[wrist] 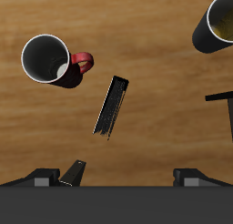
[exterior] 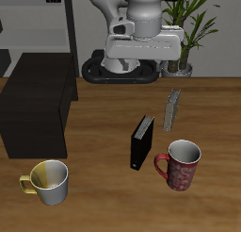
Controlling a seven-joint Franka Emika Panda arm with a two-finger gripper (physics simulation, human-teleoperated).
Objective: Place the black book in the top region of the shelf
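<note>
The black book [exterior: 142, 141] stands upright on the wooden table, between the red mug and the shelf. It also shows in the wrist view [wrist: 111, 106], seen from above as a thin dark slab. The shelf [exterior: 38, 104] is a large matte black box at the table's side; a corner of it shows in the wrist view [wrist: 223, 105]. My gripper [exterior: 141, 57] hangs high above the table, farther back than the book. In the wrist view the gripper [wrist: 130, 178] is open and empty, its fingertips [wrist: 73, 173] far apart.
A thin grey book [exterior: 172, 108] stands behind the black book. A red mug [exterior: 182, 165] [wrist: 50, 61] is beside the black book, near the front edge. A yellow-and-white mug [exterior: 49, 181] [wrist: 218, 23] stands in front of the shelf. A potted plant [exterior: 193, 28] is at the back.
</note>
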